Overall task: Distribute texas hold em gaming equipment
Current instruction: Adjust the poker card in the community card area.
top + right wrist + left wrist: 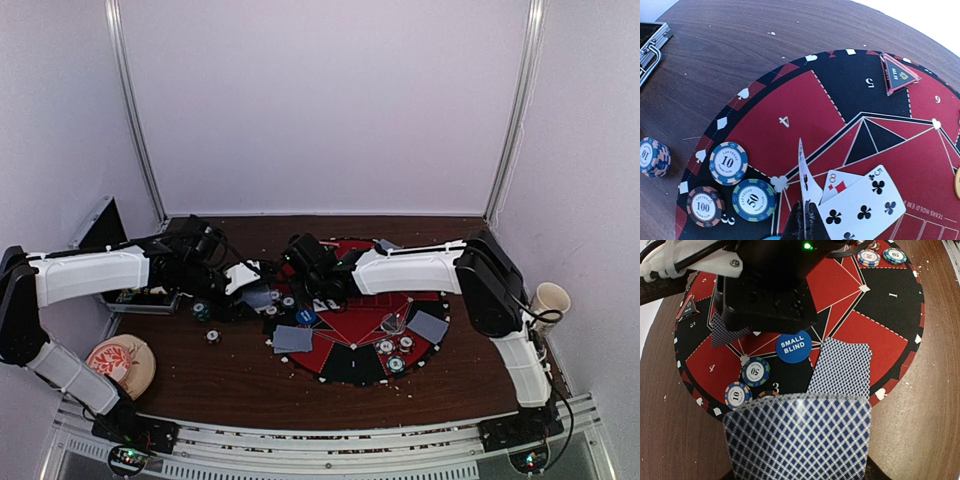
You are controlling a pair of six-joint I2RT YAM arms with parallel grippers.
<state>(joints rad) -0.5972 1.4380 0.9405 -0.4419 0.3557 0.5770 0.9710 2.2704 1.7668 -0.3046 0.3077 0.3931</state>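
Overhead, left gripper point(248, 288) and right gripper point(318, 298) are seen over the left side of the round red-and-black mat point(352, 368).
Left wrist: blue-lattice-backed playing card point(797, 437) is grasped above the mat's rim.
Right wrist: right gripper is clenched on a tilted white-faced playing card point(804, 172), inside the mat's rim.

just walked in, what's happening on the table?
Both arms work over the round mat. The left gripper holds a blue-backed card above the mat's edge. The right gripper is shut on a white-faced card standing on edge beside face-up cards. Chips and the Small Blind button lie on the mat.
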